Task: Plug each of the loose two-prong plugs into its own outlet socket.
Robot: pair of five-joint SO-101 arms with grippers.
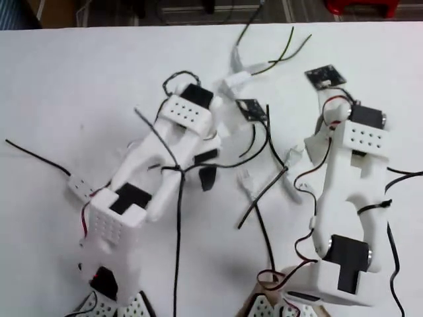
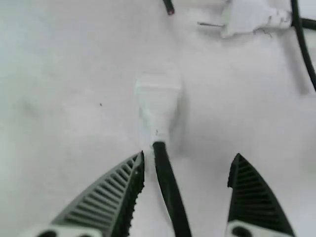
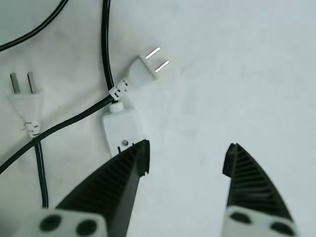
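"How does the left gripper (image 2: 188,157) stand?"

"Its fingers are apart. The black cable (image 2: 168,192) of a white outlet socket (image 2: 158,101) runs between them, and a two-prong plug (image 2: 247,19) lies farther off."

"And the right gripper (image 3: 188,145)?"

"Spread too, over the table (image 3: 247,74). A socket block (image 3: 123,129) touches one finger; beyond it lie an angled plug (image 3: 143,69) and a straight plug (image 3: 23,98), both loose."

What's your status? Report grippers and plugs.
Left gripper open over socket cable. Right gripper open, empty. Unplugged: plug, second plug. Black cable alongside plug.
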